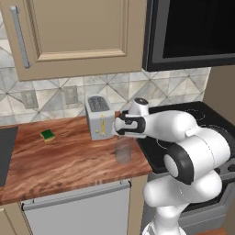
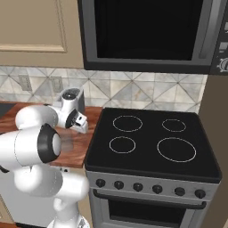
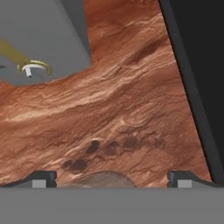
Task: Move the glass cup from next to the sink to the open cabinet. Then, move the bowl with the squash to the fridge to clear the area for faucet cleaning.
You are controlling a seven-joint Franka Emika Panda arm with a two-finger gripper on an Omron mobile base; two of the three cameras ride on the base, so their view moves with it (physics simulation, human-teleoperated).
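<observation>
The toaster (image 1: 99, 117) is standing near the counter's (image 1: 64, 160) back edge, blocking passage there, and the glass cup (image 1: 123, 150) is sitting just in front of it toward the right edge beside the stove (image 2: 151, 142). Bare wood is lying open toward the left, apart from a green sponge (image 1: 47, 135).

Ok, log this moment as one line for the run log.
phase: approach glass cup | gripper: jaws open, above cup, nothing held | cup: upright on wooden counter, in front of toaster, beside stove

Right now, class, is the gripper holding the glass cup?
No. The glass cup stands free on the wooden counter, below the open gripper.
</observation>
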